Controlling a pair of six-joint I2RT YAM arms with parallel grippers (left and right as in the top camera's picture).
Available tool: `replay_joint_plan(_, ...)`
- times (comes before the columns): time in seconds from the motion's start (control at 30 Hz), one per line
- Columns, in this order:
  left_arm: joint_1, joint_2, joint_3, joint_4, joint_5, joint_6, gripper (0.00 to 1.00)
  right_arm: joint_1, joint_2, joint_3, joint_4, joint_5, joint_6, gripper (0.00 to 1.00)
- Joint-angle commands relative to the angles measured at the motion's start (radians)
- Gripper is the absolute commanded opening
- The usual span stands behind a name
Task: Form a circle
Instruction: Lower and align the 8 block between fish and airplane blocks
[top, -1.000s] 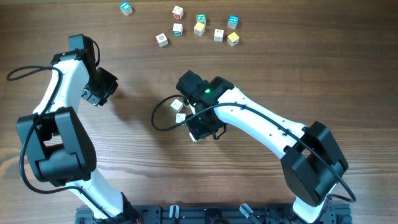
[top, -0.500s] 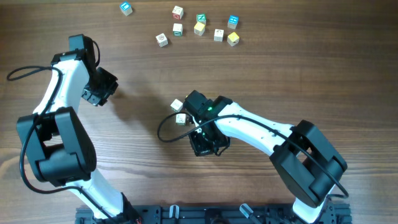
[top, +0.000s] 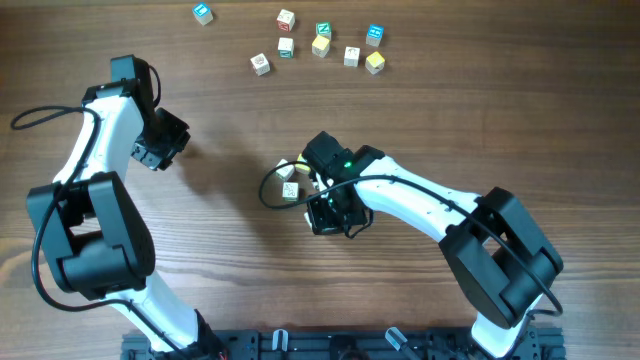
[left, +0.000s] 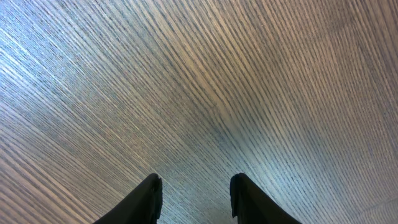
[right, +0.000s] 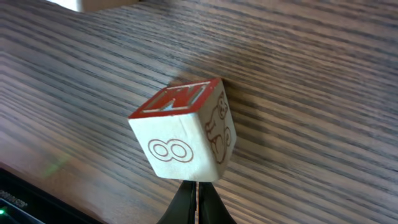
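Cubes all over the far side of the table (top: 450, 120) here: nine loose cubes (top: 320, 46) scattered by the far edge. By my count that's two blue, two yellow, one green and four mostly white. One of the blue ones sits off on its own at the far left of the bunch.

The circle (top: 290, 190) is around the middle of the table, well apart from that scatter, tucked against the left side of the right arm (top: 420, 205) at its wrist. From overhead only two white cubes show clearly, plus a pale yellow sliver at the arm's edge. The rest is under the arm, so can't tell if the ring is closed up.

The right gripper (right: 196, 194) has its two fingers pressed together with nothing pinched between them. In its wrist view one red-topped cube (right: 183, 140) sits right at the closed tips and looks to be touching them. It has an N on the red face, an 8 on the near face and a little bear on the right face. The edge of one more pale cube (right: 106, 4) pokes in at the far left of that view.

The left gripper (left: 194, 186) is over on the left side of the table, well apart from every cube. Its two fingers are spread, with just bare wood between them.
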Motion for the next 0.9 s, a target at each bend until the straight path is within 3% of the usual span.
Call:
replay_joint_plan(0.0,-0.001,-0.021,0.014,0.000,0.002,0.005,0.39,-0.001,-0.007,0.002,0.019,-0.008,0.040,0.05)
replay_joint_plan(0.57,-0.001,-0.021,0.014,0.000,0.002,0.005,0.40,-0.001,-0.007,0.003,0.132,-0.011,0.118,0.05)
replay_joint_plan(0.77,-0.001,-0.021,0.014,0.000,0.002,0.004,0.40,-0.008,-0.017,0.221,-0.117,0.023,0.080,0.40)
replay_joint_plan(0.87,-0.001,-0.021,0.014,0.000,0.002,0.005,0.40,0.005,-0.015,0.245,-0.135,0.126,0.080,0.53)
